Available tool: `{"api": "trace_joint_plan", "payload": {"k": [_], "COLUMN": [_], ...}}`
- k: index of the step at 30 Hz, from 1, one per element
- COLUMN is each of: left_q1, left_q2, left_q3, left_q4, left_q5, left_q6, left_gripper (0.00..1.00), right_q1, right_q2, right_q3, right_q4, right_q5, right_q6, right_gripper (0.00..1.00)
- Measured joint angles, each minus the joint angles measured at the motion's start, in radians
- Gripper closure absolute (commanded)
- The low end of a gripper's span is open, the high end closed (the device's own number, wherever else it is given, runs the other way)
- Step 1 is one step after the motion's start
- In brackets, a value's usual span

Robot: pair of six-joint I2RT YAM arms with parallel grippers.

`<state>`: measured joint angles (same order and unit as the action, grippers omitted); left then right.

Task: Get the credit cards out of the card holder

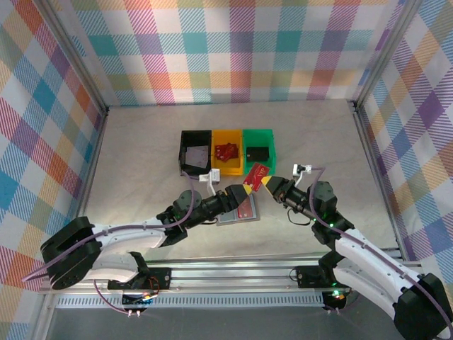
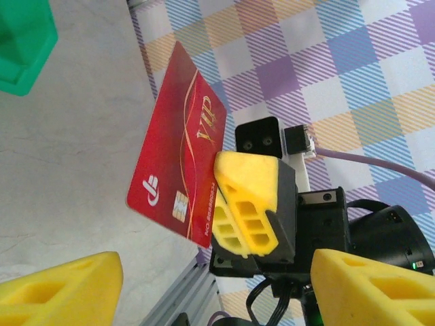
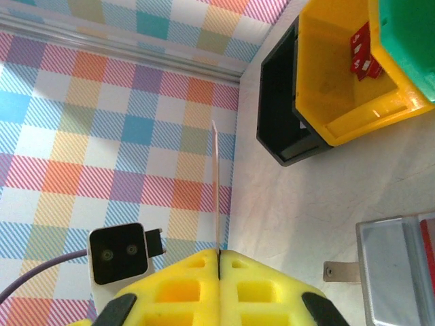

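We list the grey card holder [image 1: 237, 211] first, flat on the table [image 1: 141, 156] and nearest the arm bases. Above its 12 o'clock edge is the left gripper [image 1: 245, 192], jaws spread wide and holding nothing. At that gripper's 2 o'clock we note the right gripper [image 1: 267, 182], jaws pinched tight on the red credit card [image 1: 258, 171], which is in the air apart from the holder. Farthest, at 12 o'clock, we count a row of three: black bin [image 1: 196, 151], yellow bin [image 1: 228, 151], green bin [image 1: 258, 147].
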<state>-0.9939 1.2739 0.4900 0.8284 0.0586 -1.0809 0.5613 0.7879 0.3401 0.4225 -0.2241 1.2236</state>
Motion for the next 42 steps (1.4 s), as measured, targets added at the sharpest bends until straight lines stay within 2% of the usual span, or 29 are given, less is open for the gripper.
{"api": "trace_joint_plan", "payload": {"k": [6, 14, 24, 29, 35, 38, 39, 42], "left_q1": [-0.001, -0.001, -0.001, -0.001, -0.001, -0.001, -0.002, -0.002], "left_q2": [0.076, 0.082, 0.113, 0.113, 0.112, 0.109, 0.106, 0.079], "left_q3": [0.0, 0.0, 0.0, 0.0, 0.0, 0.0, 0.0, -0.001], "left_q4": [0.09, 0.144, 0.169, 0.172, 0.171, 0.163, 0.152, 0.1], "left_q5": [-0.001, -0.01, -0.019, -0.028, -0.038, -0.039, -0.039, -0.035], "left_q6": [-0.037, -0.051, -0.063, -0.073, -0.077, -0.077, -0.076, -0.075], "left_gripper": [0.39, 0.52, 0.74, 0.81, 0.99, 1.0, 1.0, 1.0], "right_q1": [0.026, 0.063, 0.082, 0.088, 0.095, 0.1, 0.1, 0.106], "right_q2": [0.001, 0.013, 0.016, 0.016, 0.015, 0.014, 0.013, 0.007], "right_q3": [0.0, -0.016, -0.017, -0.017, -0.017, -0.017, -0.015, 0.005], "right_q4": [0.01, 0.043, 0.056, 0.055, 0.051, 0.037, 0.026, -0.038], "right_q5": [0.022, 0.048, 0.071, 0.08, 0.091, 0.098, 0.098, 0.093], "right_q6": [0.0, 0.0, 0.005, 0.019, 0.023, 0.022, 0.02, 0.009], "right_gripper": [1.0, 1.0, 1.0, 1.0, 1.0, 1.0, 0.99, 0.76]}}
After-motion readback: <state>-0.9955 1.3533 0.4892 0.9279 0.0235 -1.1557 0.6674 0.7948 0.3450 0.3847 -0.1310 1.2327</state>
